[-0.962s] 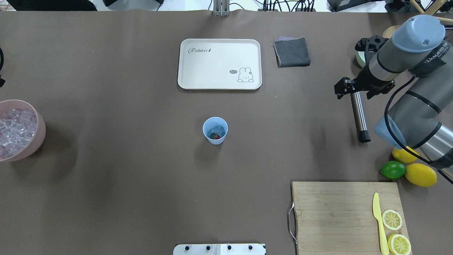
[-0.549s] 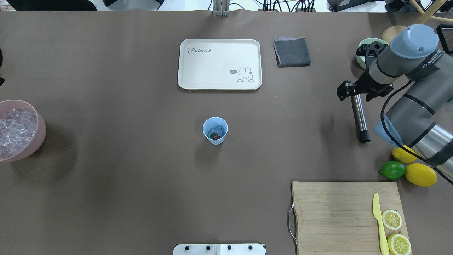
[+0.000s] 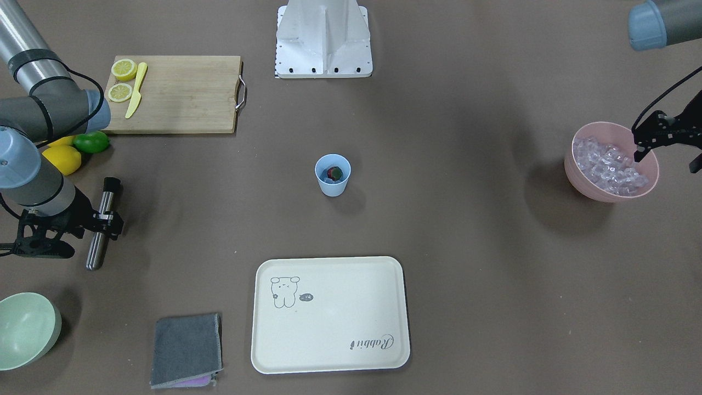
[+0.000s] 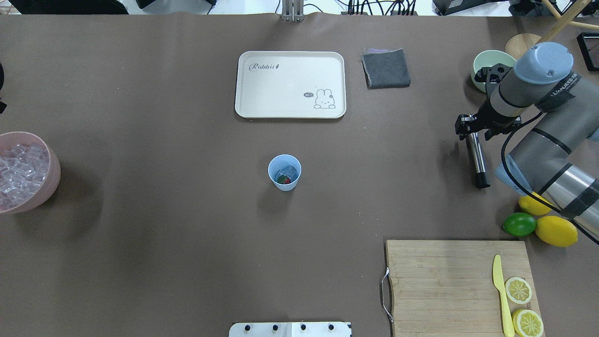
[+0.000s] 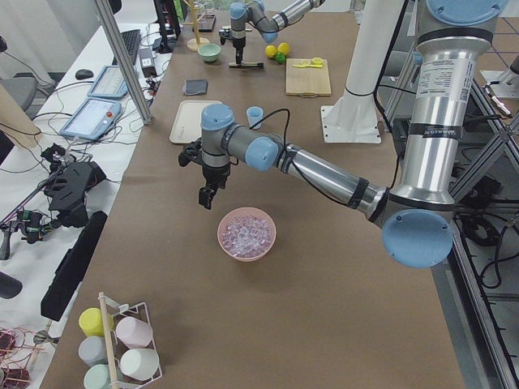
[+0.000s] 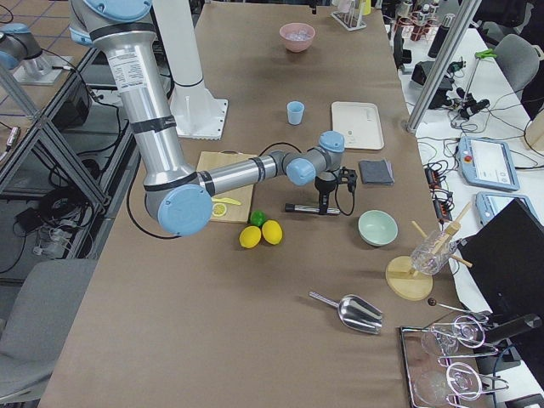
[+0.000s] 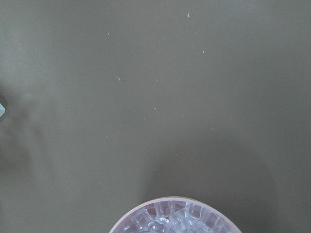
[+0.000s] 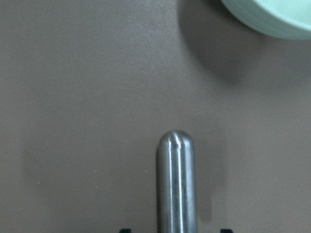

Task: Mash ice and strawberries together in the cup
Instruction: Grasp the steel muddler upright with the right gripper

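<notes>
Steel muddler (image 4: 477, 157) lies on the table and my right gripper (image 4: 471, 127) has dropped over its shaft since a second ago, fingers open astride it, left gripper (image 3: 655, 144) empty by the pink ice bowl (image 3: 576, 170); cup (image 4: 284, 172) with ice and strawberry (image 4: 282, 179) waits mid-table.

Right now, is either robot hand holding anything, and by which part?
Nothing is gripped yet. The right hand straddles the shaft of the metal rod, fingers clear of it. The left hand is empty above the pink bowl.
</notes>
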